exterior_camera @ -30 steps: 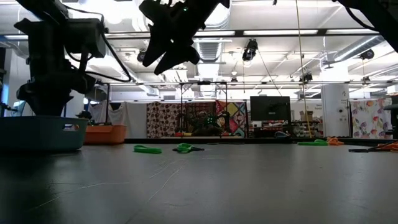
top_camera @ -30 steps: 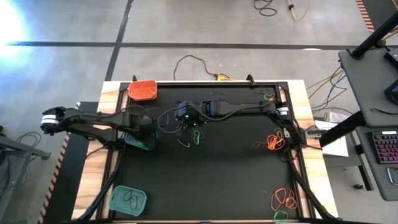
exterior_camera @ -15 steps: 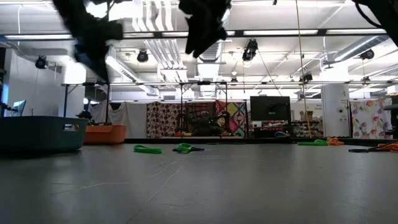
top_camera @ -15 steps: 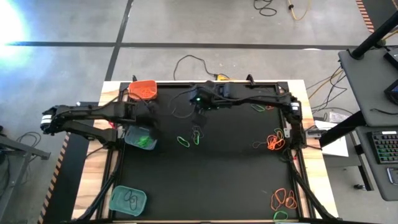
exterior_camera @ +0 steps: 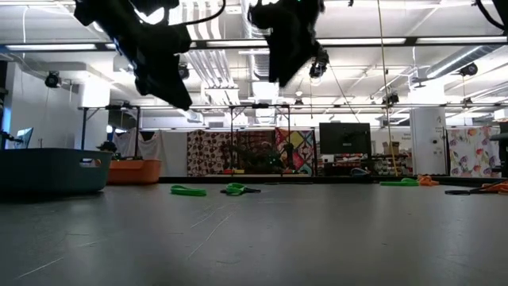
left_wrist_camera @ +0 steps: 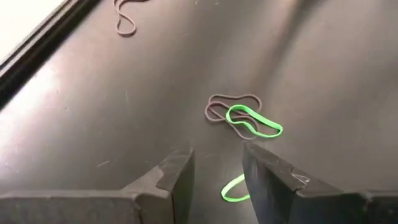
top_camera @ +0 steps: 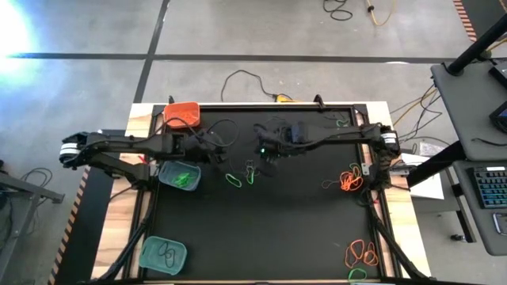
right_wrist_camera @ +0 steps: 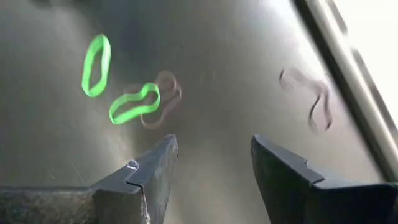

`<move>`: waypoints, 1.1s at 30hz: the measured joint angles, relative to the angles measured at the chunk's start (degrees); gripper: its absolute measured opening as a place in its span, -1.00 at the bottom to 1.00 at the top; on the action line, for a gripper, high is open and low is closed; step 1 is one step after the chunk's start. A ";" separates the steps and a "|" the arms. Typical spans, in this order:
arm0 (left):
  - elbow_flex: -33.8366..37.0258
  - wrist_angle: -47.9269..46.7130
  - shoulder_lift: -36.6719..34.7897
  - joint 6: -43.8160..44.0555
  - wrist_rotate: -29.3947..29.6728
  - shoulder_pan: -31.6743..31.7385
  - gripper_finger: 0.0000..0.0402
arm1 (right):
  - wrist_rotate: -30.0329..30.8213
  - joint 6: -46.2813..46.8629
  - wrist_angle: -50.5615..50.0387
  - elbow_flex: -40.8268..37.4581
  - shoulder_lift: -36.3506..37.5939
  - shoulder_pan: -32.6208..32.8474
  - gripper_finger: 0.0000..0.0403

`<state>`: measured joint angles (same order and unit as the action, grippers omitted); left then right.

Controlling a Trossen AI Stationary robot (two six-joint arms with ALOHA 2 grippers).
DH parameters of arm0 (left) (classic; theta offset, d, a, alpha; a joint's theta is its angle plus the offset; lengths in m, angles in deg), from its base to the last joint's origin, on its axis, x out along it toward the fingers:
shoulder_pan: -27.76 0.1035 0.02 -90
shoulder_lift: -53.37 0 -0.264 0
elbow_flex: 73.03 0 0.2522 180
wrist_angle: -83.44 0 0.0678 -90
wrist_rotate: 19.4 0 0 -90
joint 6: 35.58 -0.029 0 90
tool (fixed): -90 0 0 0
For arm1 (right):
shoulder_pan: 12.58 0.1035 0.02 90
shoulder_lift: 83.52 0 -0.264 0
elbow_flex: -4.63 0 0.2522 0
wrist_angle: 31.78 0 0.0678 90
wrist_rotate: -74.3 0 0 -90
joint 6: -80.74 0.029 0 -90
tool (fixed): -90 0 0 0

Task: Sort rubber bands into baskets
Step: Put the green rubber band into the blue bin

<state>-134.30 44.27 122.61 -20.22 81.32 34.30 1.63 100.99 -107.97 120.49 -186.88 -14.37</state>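
Note:
My left gripper (left_wrist_camera: 214, 168) hangs open above the black mat, just right of a teal basket (top_camera: 178, 175) that holds green rubber bands. My right gripper (right_wrist_camera: 214, 162) is open too, high over the mat's far middle (top_camera: 267, 156). Between and below them lie loose rubber bands: a green one (left_wrist_camera: 254, 121) lying across a black one (left_wrist_camera: 217, 107), and another green one (left_wrist_camera: 233, 190) beside them. An orange basket (top_camera: 182, 115) stands at the far left corner. A second teal basket (top_camera: 164, 255), with black bands in it, stands near left.
Orange bands lie in heaps at the right edge (top_camera: 349, 180) and near right (top_camera: 361, 253). A few green bands (top_camera: 342, 123) lie at the far right corner. Single black bands (left_wrist_camera: 124, 18) lie near the mat's far rim. The mat's near middle is bare.
My left gripper has risen out of the teal basket and swung toward the loose green bands in the mat's middle, tipping less steeply. My right gripper has drawn back from those bands toward the table's right edge, staying high. The bands on the mat have stayed in place.

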 joint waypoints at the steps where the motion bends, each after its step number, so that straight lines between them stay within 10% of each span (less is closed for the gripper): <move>1: 0.06 0.00 0.00 0.00 -0.70 0.00 -0.42 | -0.89 1.68 0.85 -1.55 -0.29 0.49 -0.01; 15: 12.49 18.15 2.60 -10.70 -8.67 0.22 -0.42 | -3.68 9.24 13.60 -10.51 -0.83 5.77 -0.01; 33: 9.90 17.31 14.86 -6.29 -14.72 1.93 -0.42 | -2.08 10.27 14.90 -10.53 -0.85 6.04 -0.01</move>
<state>-124.40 61.57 137.47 -26.51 66.60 36.23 -0.45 111.26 -93.07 109.96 -187.73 -8.32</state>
